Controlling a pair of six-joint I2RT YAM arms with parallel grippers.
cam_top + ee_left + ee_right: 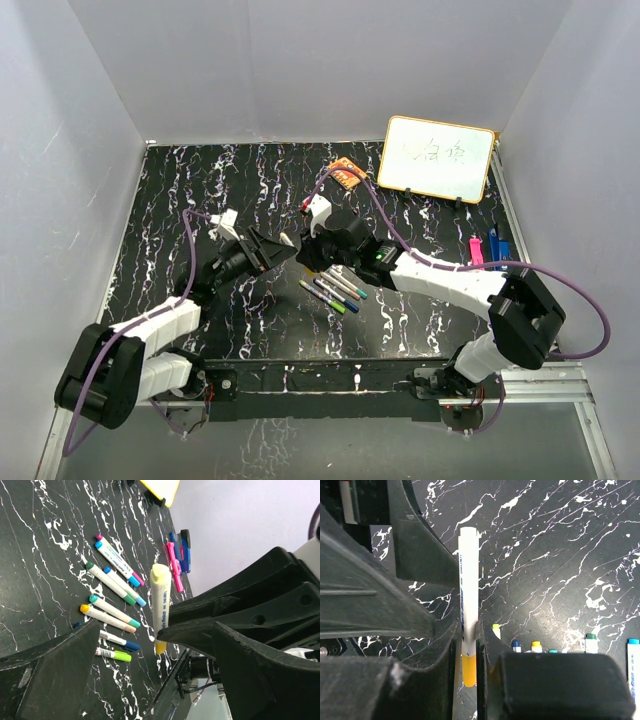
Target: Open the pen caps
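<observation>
Marker (pixel 468 580) clamped mid-barrel in the right gripper (pixel 468 630) above the table (pixel 200 180) centre, its yellow cap (pixel 468 670) not yet off. Left gripper (pixel 283 250), jaws apart, flanks the free end. Other markers (pixel 112 587) lie just near-right, apparently all capped: no cap opened.

The right gripper (pixel 468 630) clamps a white marker (pixel 468 580) upright in the view, its yellow end (pixel 468 670) below the fingers. Another black finger (pixel 422 550) sits just beside the barrel's upper part. 6 coloured marker tips (pixel 536 644) line the marbled table (pixel 560 555) at lower right.
</observation>
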